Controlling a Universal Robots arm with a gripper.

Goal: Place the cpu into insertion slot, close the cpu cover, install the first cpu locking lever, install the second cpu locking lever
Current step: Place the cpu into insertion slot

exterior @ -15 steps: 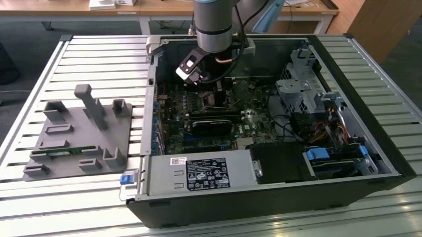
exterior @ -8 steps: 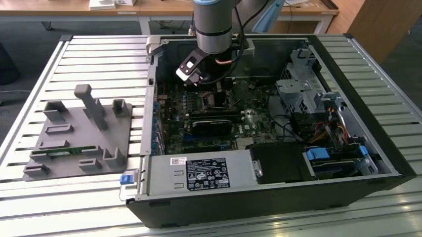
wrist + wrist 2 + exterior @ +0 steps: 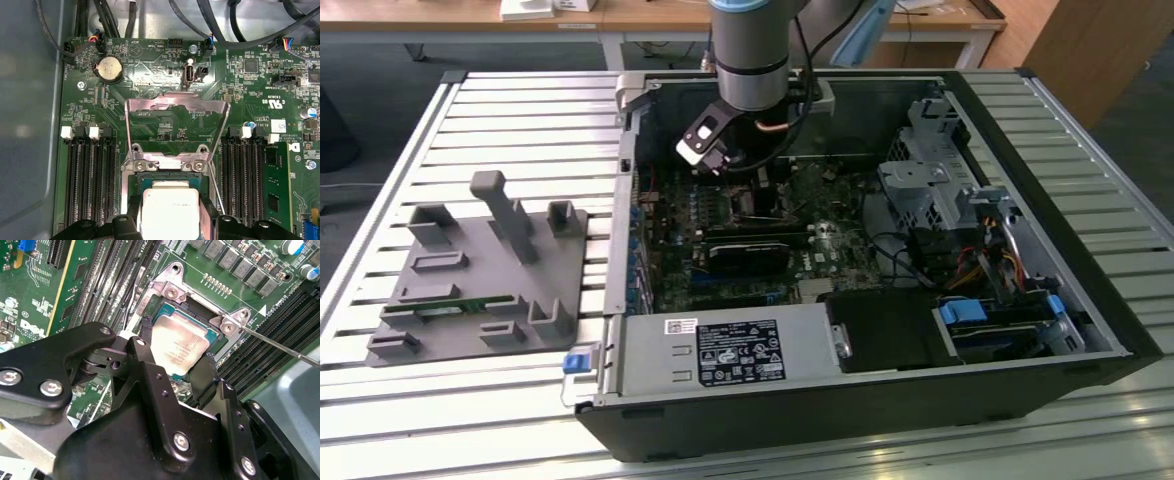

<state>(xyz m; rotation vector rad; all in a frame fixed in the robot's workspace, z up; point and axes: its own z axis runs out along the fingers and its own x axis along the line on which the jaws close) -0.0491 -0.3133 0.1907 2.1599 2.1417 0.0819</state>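
Currently, you have the claw (image 3: 179, 349) pinching the cpu (image 3: 180, 340) at the insertion slot (image 3: 192, 307); the cpu cover (image 3: 175, 107) stands raised, locking lever (image 3: 280, 342) unlatched, three steps outstanding.

**Inspector A:** Classification of premises?

**Inspector B:** Robotics lab or test workshop, set in an office-type room.

**Inspector A:** Grounds?

**Inspector B:** A slatted aluminium bench (image 3: 400, 400) carries an open computer case (image 3: 854, 415) with its motherboard (image 3: 165, 65) exposed. A robot arm (image 3: 750, 50) enters at twelve o'clock in the exterior view. A grey moulded fixture (image 3: 480, 270) sits at nine o'clock. Wooden desks (image 3: 654, 15) and dark floor (image 3: 374, 60) run from eleven to one.
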